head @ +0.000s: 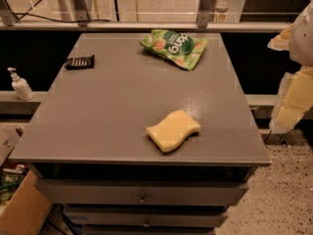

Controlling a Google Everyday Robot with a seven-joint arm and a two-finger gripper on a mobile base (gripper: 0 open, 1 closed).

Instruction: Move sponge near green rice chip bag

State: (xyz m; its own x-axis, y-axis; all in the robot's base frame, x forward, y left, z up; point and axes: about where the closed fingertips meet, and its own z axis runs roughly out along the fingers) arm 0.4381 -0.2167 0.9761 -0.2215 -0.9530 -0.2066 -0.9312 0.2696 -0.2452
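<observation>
The sponge point(173, 130), a pale yellow foam block with wavy sides, lies on the grey table top point(112, 106) near the front, right of centre. The green rice chip bag point(174, 47) lies flat at the far edge, right of centre, well apart from the sponge. My gripper point(292, 99), with pale yellow fingers, hangs at the right edge of the view, beyond the table's right side, level with the sponge and far from it. It holds nothing that I can see.
A small black ridged bar point(80, 61) lies at the far left of the table. A white pump bottle point(20, 85) stands on a ledge to the left. Drawers point(142, 196) sit under the table top. A cardboard box point(22, 207) is at lower left.
</observation>
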